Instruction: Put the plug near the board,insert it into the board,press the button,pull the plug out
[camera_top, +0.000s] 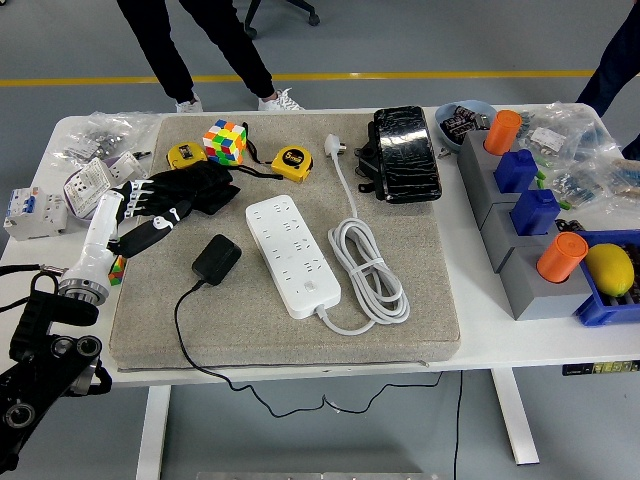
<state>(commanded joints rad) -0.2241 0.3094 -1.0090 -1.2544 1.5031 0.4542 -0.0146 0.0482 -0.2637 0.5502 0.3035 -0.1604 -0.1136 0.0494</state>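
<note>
With the black adapter plug lying untouched on the grey mat's left half beside the white power strip, the black left hand, fingers loosely spread and empty near the mat's far-left corner, must first grasp it.

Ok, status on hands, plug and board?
Left hand open, off the plug. Plug loose beside power strip, not inserted. Nothing between them.

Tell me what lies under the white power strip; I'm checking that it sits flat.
The white power strip lies flat on a grey mat, which lies on the white table. Whatever is directly beneath the strip is covered.
</note>
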